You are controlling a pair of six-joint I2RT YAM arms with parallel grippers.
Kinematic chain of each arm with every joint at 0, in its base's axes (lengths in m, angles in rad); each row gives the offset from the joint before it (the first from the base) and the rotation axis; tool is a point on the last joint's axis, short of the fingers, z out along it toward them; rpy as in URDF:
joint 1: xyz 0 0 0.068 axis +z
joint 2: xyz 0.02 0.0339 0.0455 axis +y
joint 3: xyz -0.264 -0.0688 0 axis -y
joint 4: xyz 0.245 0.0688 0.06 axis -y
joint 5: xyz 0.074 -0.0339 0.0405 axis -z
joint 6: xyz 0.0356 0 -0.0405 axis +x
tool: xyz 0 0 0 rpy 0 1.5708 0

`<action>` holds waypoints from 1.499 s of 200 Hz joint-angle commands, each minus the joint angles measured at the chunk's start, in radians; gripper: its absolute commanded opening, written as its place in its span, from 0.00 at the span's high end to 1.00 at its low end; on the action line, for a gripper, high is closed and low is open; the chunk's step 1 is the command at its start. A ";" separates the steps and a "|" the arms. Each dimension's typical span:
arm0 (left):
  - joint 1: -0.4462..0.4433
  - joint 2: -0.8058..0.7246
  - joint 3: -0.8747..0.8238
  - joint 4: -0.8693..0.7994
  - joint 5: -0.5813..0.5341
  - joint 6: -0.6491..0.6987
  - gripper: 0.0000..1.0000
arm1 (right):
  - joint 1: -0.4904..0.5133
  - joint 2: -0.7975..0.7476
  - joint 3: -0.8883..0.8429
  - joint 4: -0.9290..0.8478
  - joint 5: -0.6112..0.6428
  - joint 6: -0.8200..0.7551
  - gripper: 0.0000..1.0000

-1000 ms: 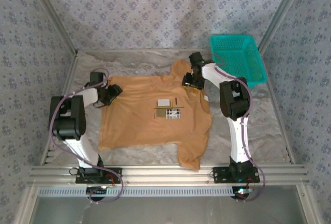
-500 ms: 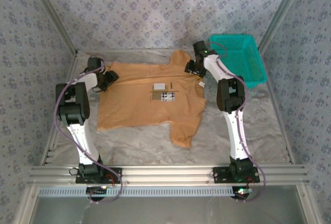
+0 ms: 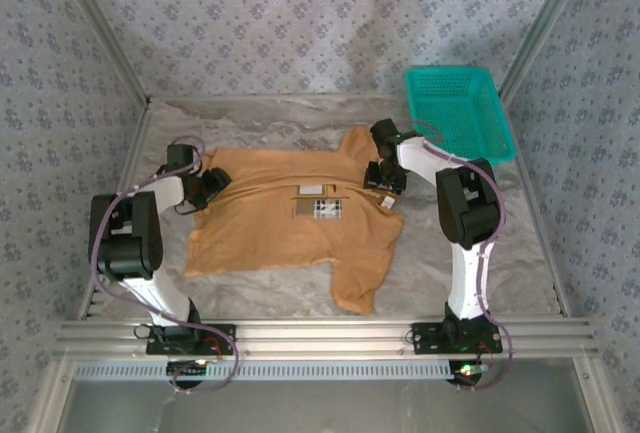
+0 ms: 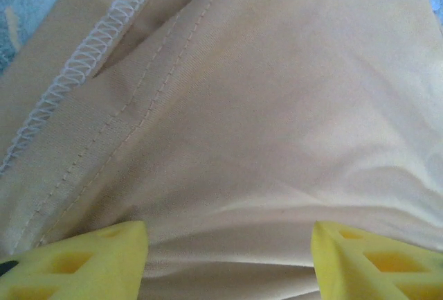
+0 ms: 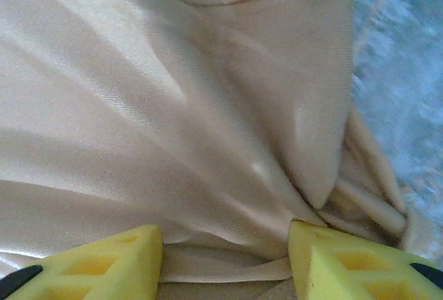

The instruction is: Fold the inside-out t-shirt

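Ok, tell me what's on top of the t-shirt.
On the t-shirt: a white label mid-cloth, with the left gripper and right gripper at opposite edges, cloth between their open fingers. The cloth under them is in view.

At the far right corner you have a teal plastic mesh basket [image 3: 462,113] standing on the grey, marbled, crinkled surface [image 3: 500,243], its far side close to the back wall. Pale walls with a small floral pattern [image 3: 300,23] enclose three sides. Ribbed aluminium rails [image 3: 320,333] run across the near edge.
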 commanded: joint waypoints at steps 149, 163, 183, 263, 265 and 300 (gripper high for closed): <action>-0.043 0.008 0.081 -0.048 -0.002 0.012 0.46 | 0.052 0.648 1.045 -0.002 0.114 -0.008 0.47; -0.042 0.004 0.083 -0.051 0.001 0.012 0.46 | 0.053 0.669 1.047 -0.025 0.104 0.013 0.47; -0.042 -0.007 0.087 -0.059 0.004 0.016 0.46 | 0.052 0.691 1.047 -0.046 0.083 0.036 0.61; -0.034 -0.042 0.074 -0.090 -0.005 0.041 0.51 | -0.016 0.566 1.113 -0.003 -0.062 0.116 1.00; -0.035 -0.042 0.073 -0.089 -0.005 0.042 0.51 | -0.018 0.560 1.111 0.001 -0.066 0.120 1.00; -0.032 -0.033 0.060 -0.077 -0.004 0.040 0.52 | -0.021 0.467 1.065 0.079 -0.112 0.124 1.00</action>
